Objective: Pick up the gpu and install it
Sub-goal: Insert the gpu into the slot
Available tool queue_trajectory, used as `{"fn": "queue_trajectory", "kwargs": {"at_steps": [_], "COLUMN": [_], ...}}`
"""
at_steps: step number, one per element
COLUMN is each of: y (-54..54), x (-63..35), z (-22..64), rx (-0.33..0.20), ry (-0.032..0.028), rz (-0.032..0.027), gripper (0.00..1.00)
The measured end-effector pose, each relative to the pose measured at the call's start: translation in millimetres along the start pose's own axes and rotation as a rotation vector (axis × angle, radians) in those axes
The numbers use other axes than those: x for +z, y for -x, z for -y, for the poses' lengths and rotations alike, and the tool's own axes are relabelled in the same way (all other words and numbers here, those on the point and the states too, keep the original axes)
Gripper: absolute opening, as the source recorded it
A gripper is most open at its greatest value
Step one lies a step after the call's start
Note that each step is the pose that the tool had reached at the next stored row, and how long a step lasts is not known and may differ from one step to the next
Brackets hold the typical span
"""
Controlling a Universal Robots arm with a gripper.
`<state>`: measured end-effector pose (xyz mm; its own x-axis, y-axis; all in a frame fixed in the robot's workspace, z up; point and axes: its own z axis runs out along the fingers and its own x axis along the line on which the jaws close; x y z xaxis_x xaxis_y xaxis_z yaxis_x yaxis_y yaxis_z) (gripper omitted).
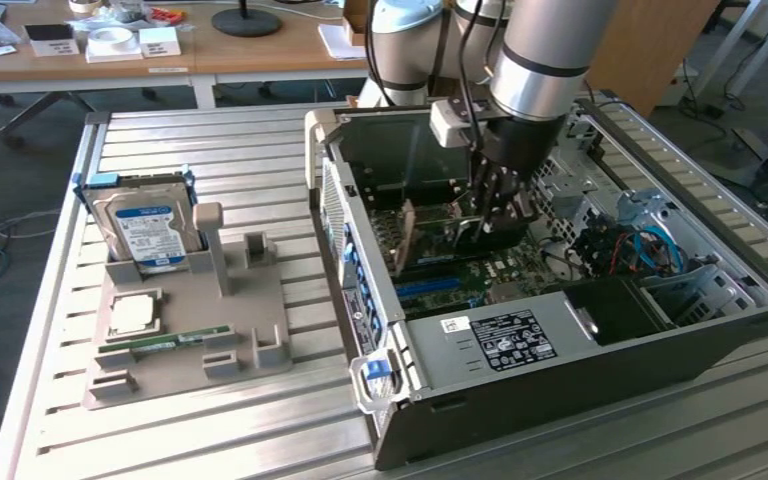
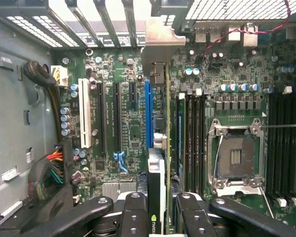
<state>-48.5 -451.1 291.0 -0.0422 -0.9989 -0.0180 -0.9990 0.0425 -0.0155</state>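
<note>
The gpu [image 2: 160, 148] is seen edge-on in the wrist view, a thin dark card with a pale metal end bracket [image 2: 158, 44]. It runs alongside the long blue slot [image 2: 148, 113] of the motherboard [image 2: 128, 128]. My gripper [image 2: 158, 210] is shut on the card, with one black finger [image 2: 134, 210] on each side. In the exterior view the gripper [image 1: 498, 205] reaches down into the open computer case [image 1: 544, 330] and holds the gpu [image 1: 444, 230] upright over the board. Whether the card's edge touches the slot I cannot tell.
A grey fixture tray [image 1: 244, 300] on the exterior view's left carries a hard drive [image 1: 144, 225], a processor chip [image 1: 135, 312] and a green memory stick [image 1: 177, 340]. Inside the case are cables [image 1: 638, 245], a processor socket [image 2: 235, 155] and black slots [image 2: 116, 118].
</note>
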Motion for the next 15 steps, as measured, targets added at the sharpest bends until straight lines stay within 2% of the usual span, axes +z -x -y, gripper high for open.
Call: {"fn": "queue_trajectory", "kwargs": {"at_steps": [7, 15], "y": [-4.1, -4.6], "x": [0.5, 9.9], "z": [-1.6, -2.8], "rx": [0.0, 0.0], "ry": [0.0, 0.0], "rz": [0.0001, 0.0], "gripper": [0.27, 0.27]}}
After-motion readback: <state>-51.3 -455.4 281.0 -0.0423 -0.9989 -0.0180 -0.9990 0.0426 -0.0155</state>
